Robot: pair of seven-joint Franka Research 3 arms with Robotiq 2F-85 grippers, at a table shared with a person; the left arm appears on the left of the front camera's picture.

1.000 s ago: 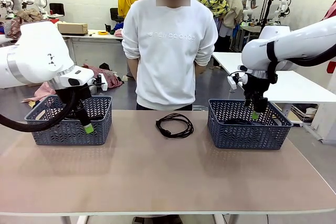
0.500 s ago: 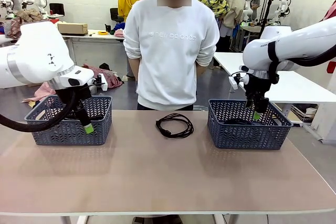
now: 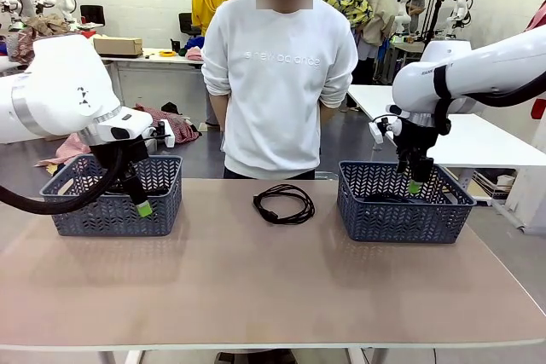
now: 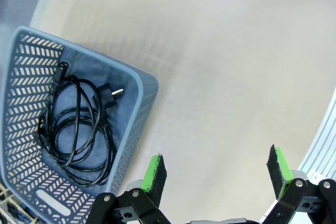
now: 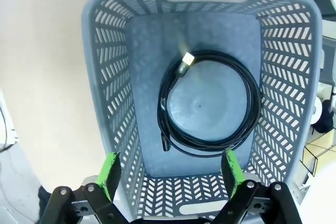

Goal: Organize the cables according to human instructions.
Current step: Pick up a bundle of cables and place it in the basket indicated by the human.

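Observation:
One coiled black cable [image 3: 284, 203] lies on the table in front of the person. A second cable [image 4: 77, 128] with a plug end rests inside the left grey basket [image 3: 115, 208]. A third cable [image 5: 209, 100] is coiled on the floor of the right grey basket [image 3: 401, 211]. My left gripper [image 3: 142, 205] hangs open at the front right corner of the left basket; its green pads [image 4: 155, 171] hover over bare table beside that basket [image 4: 131, 145]. My right gripper [image 3: 415, 183] is open above the right basket [image 5: 113, 129], nothing between its fingers.
A person in a white sweatshirt [image 3: 277, 74] stands at the far table edge, hands behind the back. The wide near half of the tan table [image 3: 273, 287] is bare. A white table [image 3: 486, 138] stands behind the right basket.
The right gripper shifted very slightly above the right basket. The left arm and the cable on the table have not moved.

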